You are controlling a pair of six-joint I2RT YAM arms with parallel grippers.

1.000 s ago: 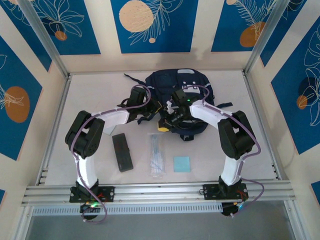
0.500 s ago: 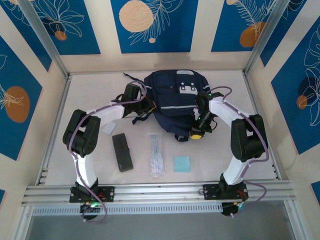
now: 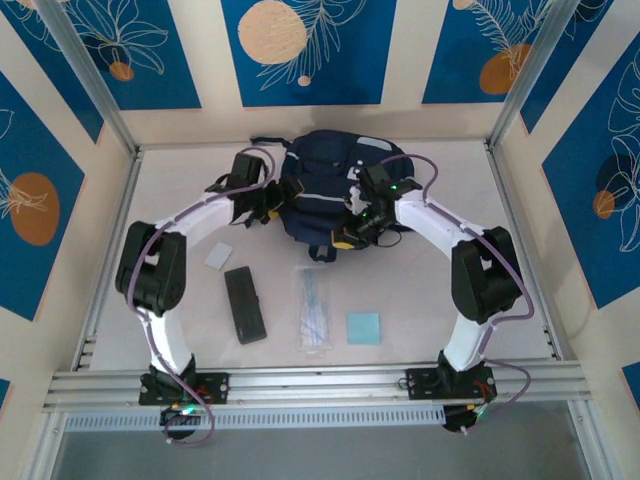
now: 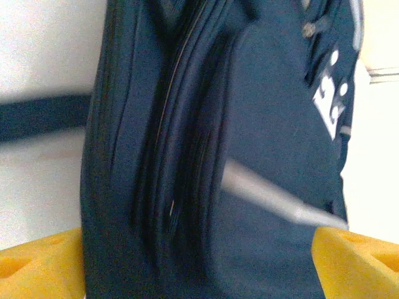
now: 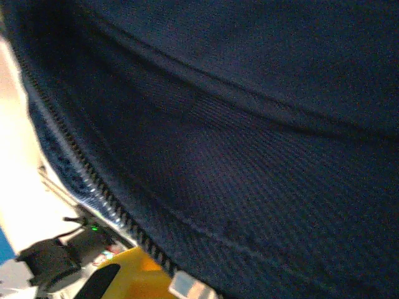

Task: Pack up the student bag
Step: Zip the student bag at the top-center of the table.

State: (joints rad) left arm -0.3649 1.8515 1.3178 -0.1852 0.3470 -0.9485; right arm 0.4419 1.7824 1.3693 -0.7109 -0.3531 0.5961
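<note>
The student bag, a dark navy backpack, lies at the back middle of the table. In the left wrist view its zip seams and grey stripe run past. My left gripper is at the bag's left side. It stands open, its yellow fingers wide apart with the bag's side between and beyond them. My right gripper is at the bag's near edge, shut on the fabric. Navy cloth with a zip edge drapes close over the right wrist camera, beside one yellow finger.
On the near half of the table lie a black case, a clear pouch of pens, a light blue note pad and a small grey card. Metal rails bound the table's front and sides.
The left gripper has opened and drawn back to the bag's left side. The bag has shifted toward the back wall. The right gripper swung out right, then back to the bag's front.
</note>
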